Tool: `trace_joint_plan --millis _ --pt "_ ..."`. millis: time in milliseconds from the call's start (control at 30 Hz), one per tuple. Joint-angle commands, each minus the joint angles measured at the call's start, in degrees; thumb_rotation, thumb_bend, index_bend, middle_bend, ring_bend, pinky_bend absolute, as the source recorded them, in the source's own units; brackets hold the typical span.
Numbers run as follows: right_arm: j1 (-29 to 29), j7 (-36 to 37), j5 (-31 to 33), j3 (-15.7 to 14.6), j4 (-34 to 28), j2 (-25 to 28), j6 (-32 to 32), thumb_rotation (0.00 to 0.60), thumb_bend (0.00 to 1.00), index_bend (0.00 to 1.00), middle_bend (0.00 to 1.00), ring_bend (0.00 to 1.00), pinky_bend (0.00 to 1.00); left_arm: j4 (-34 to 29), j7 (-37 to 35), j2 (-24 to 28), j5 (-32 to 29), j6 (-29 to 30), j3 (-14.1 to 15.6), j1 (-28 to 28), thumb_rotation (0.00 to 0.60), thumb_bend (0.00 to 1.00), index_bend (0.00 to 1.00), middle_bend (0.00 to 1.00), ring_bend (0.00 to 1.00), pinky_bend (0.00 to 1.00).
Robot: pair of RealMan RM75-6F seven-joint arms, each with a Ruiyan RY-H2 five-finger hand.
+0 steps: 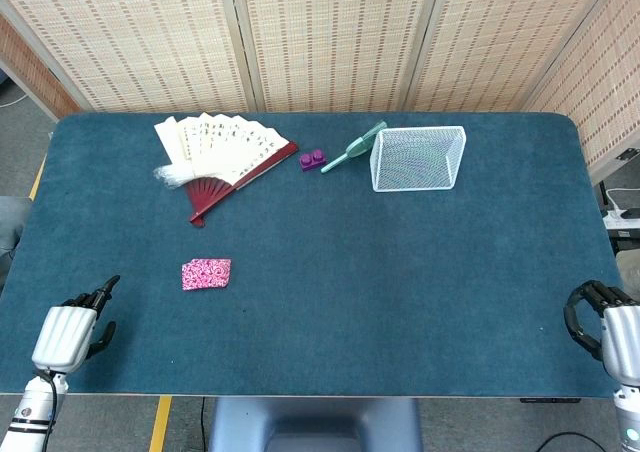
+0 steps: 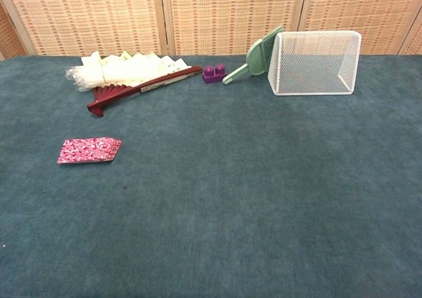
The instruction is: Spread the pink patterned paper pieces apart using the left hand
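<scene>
The pink patterned paper pieces [image 1: 206, 273] lie in a small overlapping stack on the teal table, left of centre; the chest view shows the same paper stack [image 2: 89, 149] at the left. My left hand [image 1: 72, 330] hovers above the table's near left corner, well short of the stack, fingers apart and holding nothing. My right hand [image 1: 606, 324] hovers above the near right edge with its fingers curled in and nothing in them. Neither hand appears in the chest view.
An open folding fan [image 1: 225, 152] with red ribs lies at the back left. Beside it are a purple brick [image 1: 312, 159], a green scoop [image 1: 354, 147] and a white wire basket [image 1: 418, 158] tipped on its side. The teal table [image 1: 400, 292] spreads between them.
</scene>
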Motion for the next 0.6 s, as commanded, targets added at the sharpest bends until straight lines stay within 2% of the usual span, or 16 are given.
trace_joint_plan --millis 33,367,467,567,600 --pt "0.06 -0.12 -0.06 -0.06 -0.04 0.03 -0.21 0.600 0.47 0.74 0.54 0.59 0.89 0.04 -0.07 0.04 0.09 0.10 0.01 0.04 0.600 0.40 0.07 0.31 0.37 0.55" --pt "0.32 0.40 -1.28 -0.67 0.25 -0.09 -0.71 0.600 0.47 0.75 0.55 0.59 0.89 0.17 -1.41 0.23 1.06 -0.28 0.35 -0.30 0.600 0.39 0.06 0.30 0.32 0.44" --pt "0.64 0.89 -1.24 -0.57 0.59 -0.36 -1.13 0.600 0.47 0.75 0.55 0.59 0.89 1.46 -2.57 -0.58 2.15 0.08 0.24 -0.76 0.600 0.39 0.06 0.46 0.46 0.51" --pt "0.99 0.63 -1.05 -0.67 0.60 -0.44 -2.06 0.600 0.46 0.75 0.55 0.59 0.89 2.51 -2.88 -1.74 3.07 0.36 -0.02 -1.35 0.600 0.40 0.08 0.65 0.70 0.72" --pt "1.06 0.60 -1.12 -0.78 0.56 -0.43 -2.28 0.600 0.46 0.75 0.55 0.59 0.89 2.62 -2.42 -2.17 3.37 0.70 -0.27 -1.54 0.600 0.40 0.09 0.74 0.79 0.81"
